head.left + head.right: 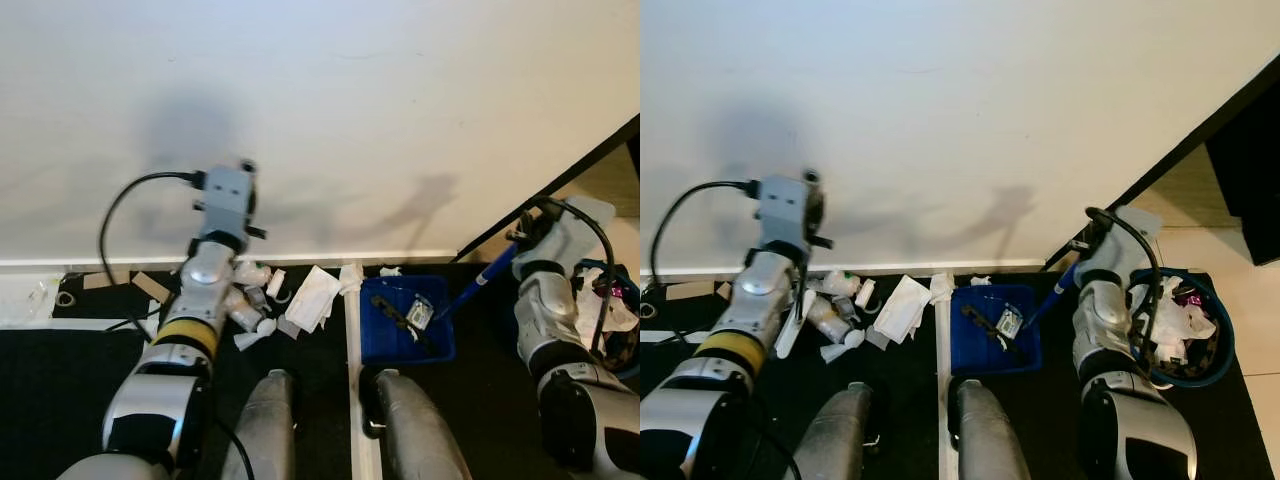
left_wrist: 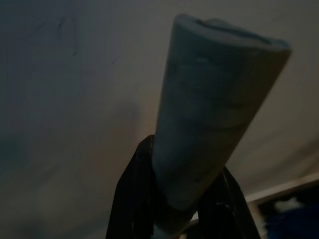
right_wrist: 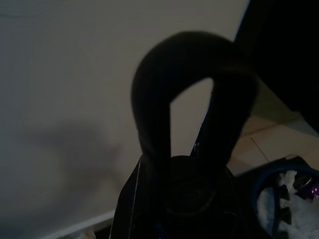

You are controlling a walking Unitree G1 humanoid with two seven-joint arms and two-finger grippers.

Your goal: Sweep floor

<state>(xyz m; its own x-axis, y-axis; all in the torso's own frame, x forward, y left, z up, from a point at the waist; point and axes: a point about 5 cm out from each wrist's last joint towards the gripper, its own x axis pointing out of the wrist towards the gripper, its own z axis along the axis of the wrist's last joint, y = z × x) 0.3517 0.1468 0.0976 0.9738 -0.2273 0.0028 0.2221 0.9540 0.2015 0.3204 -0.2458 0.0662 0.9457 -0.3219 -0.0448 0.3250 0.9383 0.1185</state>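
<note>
Left gripper (image 2: 174, 209) clamps a pale brush handle (image 2: 209, 114), right gripper (image 3: 182, 199) clamps the dustpan's (image 1: 405, 320) black loop handle (image 3: 189, 99) — litter (image 1: 300, 295) beside it.

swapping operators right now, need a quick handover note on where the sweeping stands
Left hand: shut on a pale handle, most likely the brush; the arm reaches toward the litter by the wall.
Right hand: shut on the black looped end of the dustpan's blue handle.
Blue dustpan: on the dark floor in front of the feet, with a few scraps in it.
Litter pile of paper and wrappers: on the floor left of the dustpan, against the wall.
Blue bin: to the robot's right, already holding rubbish.
Done: a little is in the pan.
Left: sweep the pile into the pan, then probably tip it into the bin.
</note>
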